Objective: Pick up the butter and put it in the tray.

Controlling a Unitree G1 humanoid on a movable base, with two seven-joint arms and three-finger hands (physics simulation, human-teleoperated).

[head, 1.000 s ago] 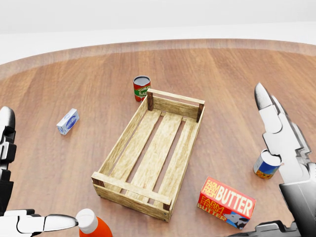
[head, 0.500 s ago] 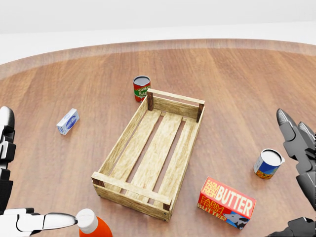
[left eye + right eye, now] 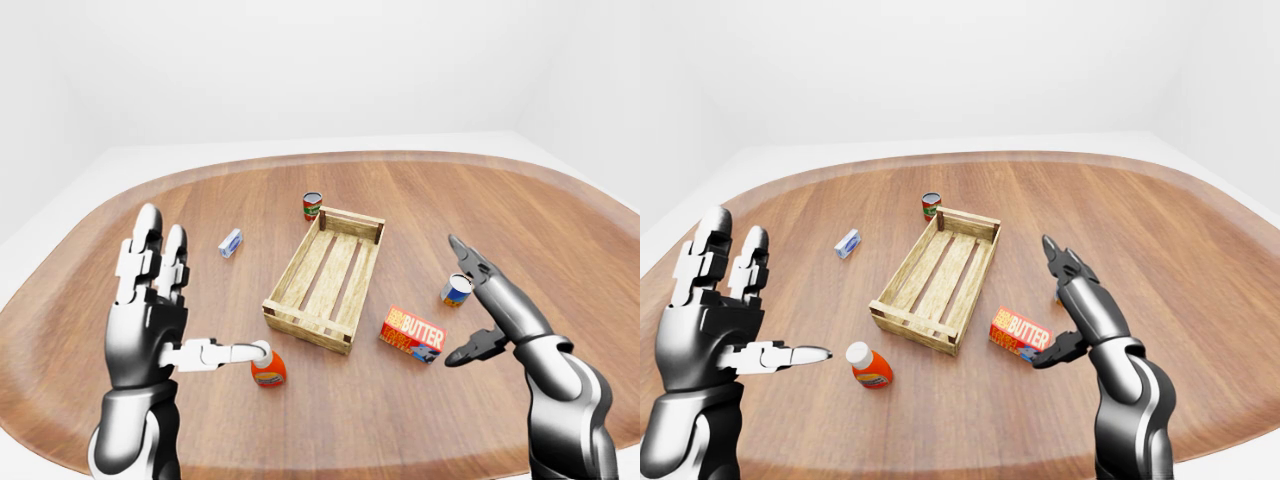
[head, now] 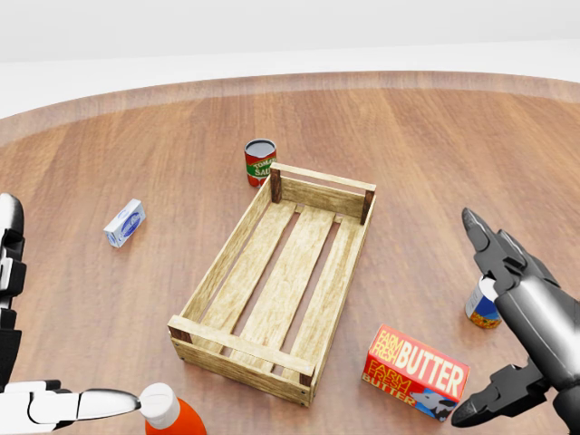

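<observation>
The butter (image 4: 415, 372), a red and orange box with white lettering, lies flat on the wooden table to the lower right of the tray. The tray (image 4: 227, 258) is a slatted wooden crate with nothing in it. My right hand (image 4: 471, 317) is open just right of the butter. Its fingers (image 4: 498, 258) point up the view, and its thumb tip sits by the box's lower right corner; I cannot tell if it touches. My left hand (image 3: 205, 285) is open and raised at the lower left, holding nothing.
An orange bottle (image 4: 168, 412) with a white cap stands by my left thumb. A red sauce can (image 4: 259, 162) stands beyond the tray's top end. A small blue-white box (image 4: 124, 223) lies at the left. A blue can (image 4: 478, 310) stands partly hidden behind my right hand.
My right hand has come down and moved left to the butter's right side, with its thumb now showing by the box. The left hand and all objects have stayed put.
</observation>
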